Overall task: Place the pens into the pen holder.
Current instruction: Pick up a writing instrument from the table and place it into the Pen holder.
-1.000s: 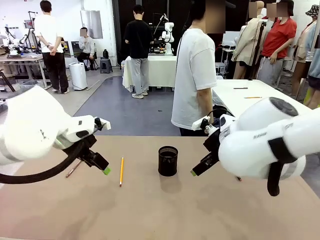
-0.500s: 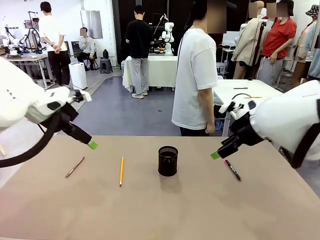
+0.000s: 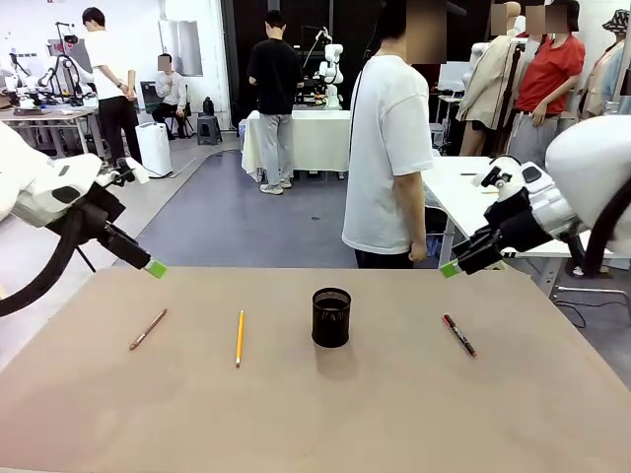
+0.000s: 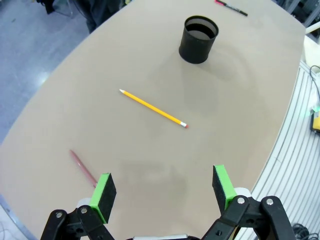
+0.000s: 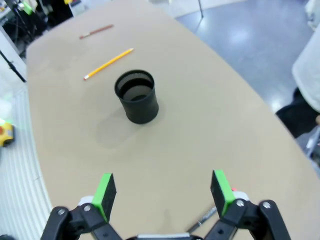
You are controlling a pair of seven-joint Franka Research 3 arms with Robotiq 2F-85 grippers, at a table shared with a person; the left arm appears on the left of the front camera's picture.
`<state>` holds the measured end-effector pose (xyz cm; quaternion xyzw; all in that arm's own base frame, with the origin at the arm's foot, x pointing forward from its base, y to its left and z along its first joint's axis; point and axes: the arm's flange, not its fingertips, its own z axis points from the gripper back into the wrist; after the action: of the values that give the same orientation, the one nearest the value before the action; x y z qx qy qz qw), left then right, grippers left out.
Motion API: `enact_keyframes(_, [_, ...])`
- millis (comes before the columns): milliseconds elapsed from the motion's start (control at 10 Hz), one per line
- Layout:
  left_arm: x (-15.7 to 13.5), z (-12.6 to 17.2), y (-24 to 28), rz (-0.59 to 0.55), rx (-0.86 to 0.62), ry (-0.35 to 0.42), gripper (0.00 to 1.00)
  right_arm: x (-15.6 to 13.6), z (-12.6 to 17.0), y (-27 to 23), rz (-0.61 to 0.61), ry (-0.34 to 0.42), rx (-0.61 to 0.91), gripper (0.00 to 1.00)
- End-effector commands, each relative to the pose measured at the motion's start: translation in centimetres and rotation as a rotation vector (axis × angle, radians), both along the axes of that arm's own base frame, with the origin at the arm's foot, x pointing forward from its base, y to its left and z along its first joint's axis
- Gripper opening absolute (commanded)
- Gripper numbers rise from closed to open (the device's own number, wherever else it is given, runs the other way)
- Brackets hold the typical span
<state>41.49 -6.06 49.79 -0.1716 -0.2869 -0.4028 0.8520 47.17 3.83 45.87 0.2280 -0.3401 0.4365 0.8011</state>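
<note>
On the table (image 3: 315,424), pens (image 3: 239,338) lie flat, likely light and stiff; pinch mid-shaft. Both the left gripper (image 4: 164,189) and right gripper (image 5: 163,192) are wide open, empty.

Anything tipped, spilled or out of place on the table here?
Nothing stands out. The pen holder stands upright; the yellow pen, reddish-brown pen and red-tipped pen lie flat on the table, apart from it.

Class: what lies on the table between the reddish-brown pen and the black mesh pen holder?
The yellow pencil lies between the reddish-brown pen and the pen holder, touching neither, in the front view.
</note>
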Motion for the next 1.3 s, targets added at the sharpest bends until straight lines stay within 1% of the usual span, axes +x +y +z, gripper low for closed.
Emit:
enact_keyframes(0, [0.8, -0.7, 0.4, -0.035, -0.027, 0.001, 1.0, 3.7, 0.2, -1.0, 0.022, -0.013, -0.005, 1.0])
enact_keyframes(100, [1.1, -1.0, 0.6, -0.025, -0.031, 0.008, 1.0, 4.1, 1.7, -1.4, 0.013, -0.035, -0.013, 1.0])
enact_keyframes(300, [1.4, -1.4, 0.9, -0.009, -0.067, -0.003, 1.0, 4.5, 4.4, -2.0, -0.016, -0.082, -0.031, 1.0])
enact_keyframes(400, [1.5, -1.2, 1.0, 0.014, -0.076, -0.013, 1.0, 4.6, 5.2, -2.2, -0.006, -0.1, -0.036, 1.0])
enact_keyframes(600, [1.6, 0.5, 1.4, 0.008, -0.058, -0.04, 1.0, 4.3, 5.7, -2.6, -0.002, -0.114, -0.024, 1.0])
enact_keyframes(800, [2.3, 2.0, 1.7, 0.009, -0.03, -0.045, 1.0, 4.1, 6.1, -3.0, 0.048, -0.136, -0.015, 1.0])
enact_keyframes(1000, [3.0, 3.4, 2.2, 0.014, -0.017, -0.06, 1.0, 3.7, 6.1, -2.9, 0.074, -0.154, -0.015, 1.0])
enact_keyframes(1200, [3.8, 5.2, 2.5, 0.009, -0.019, -0.083, 1.0, 3.3, 5.6, -2.0, 0.102, -0.154, -0.012, 1.0])
